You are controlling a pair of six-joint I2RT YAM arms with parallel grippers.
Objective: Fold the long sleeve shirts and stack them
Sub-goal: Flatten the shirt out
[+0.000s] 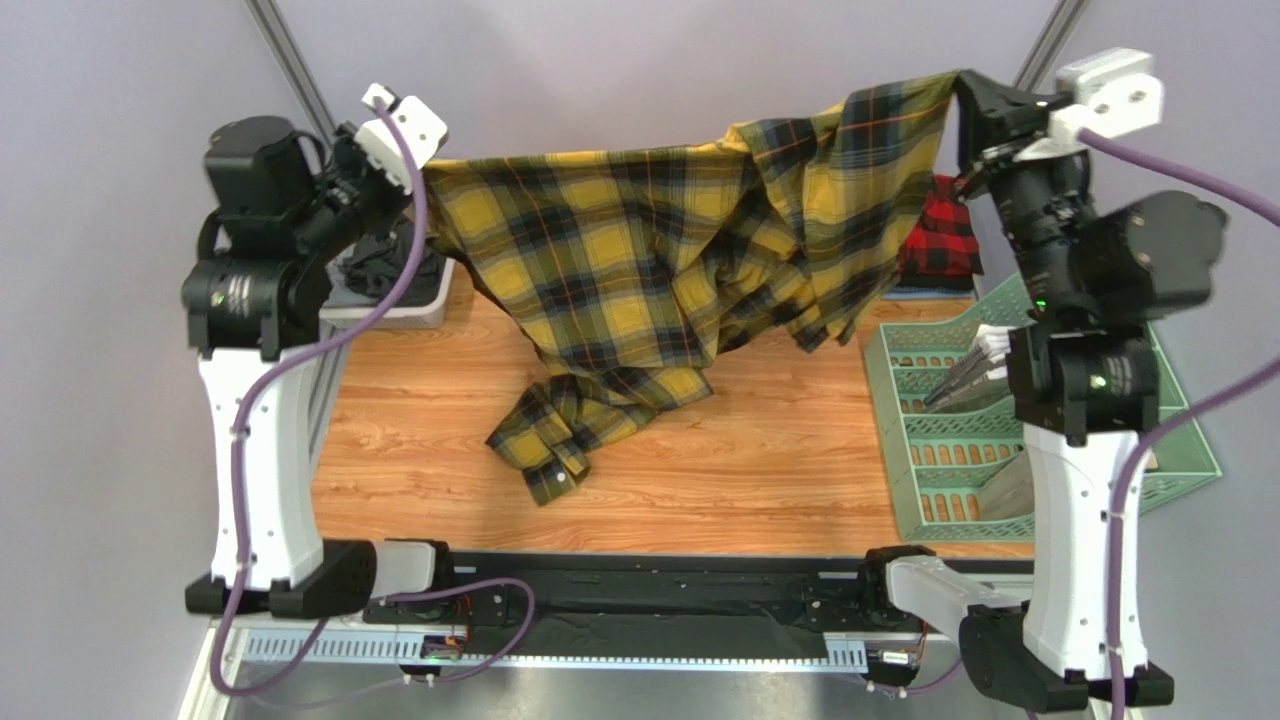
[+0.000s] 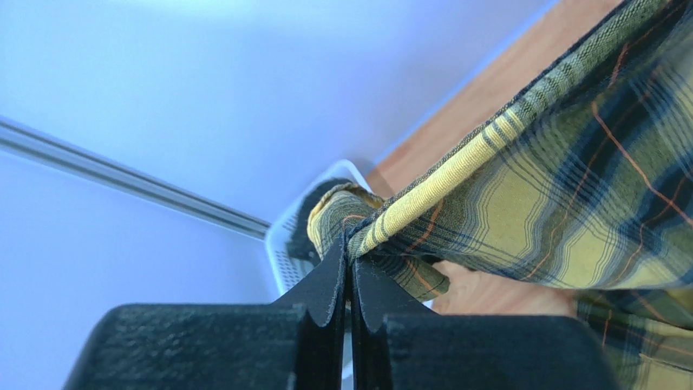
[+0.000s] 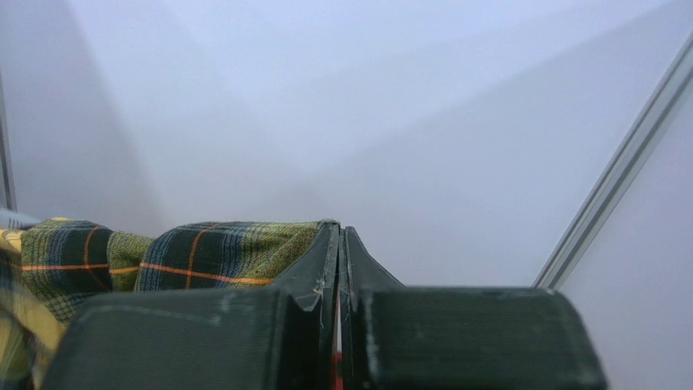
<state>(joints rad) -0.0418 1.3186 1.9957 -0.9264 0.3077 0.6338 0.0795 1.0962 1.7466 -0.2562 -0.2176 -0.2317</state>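
Note:
The yellow plaid shirt (image 1: 661, 255) hangs stretched between my two raised grippers above the wooden table, one sleeve end (image 1: 549, 443) resting on the wood. My left gripper (image 1: 409, 162) is shut on its left edge; the left wrist view shows the pinched hem (image 2: 423, 203) between the closed fingers. My right gripper (image 1: 969, 93) is shut on the shirt's right corner, which shows in the right wrist view (image 3: 228, 253). The red plaid shirt (image 1: 942, 233) lies at the back right, partly hidden behind the right arm.
A green slotted basket (image 1: 932, 435) stands at the table's right side under the right arm. A white tray (image 1: 394, 300) with dark cloth sits at the back left, also in the left wrist view (image 2: 281, 244). Metal frame posts rise at the back.

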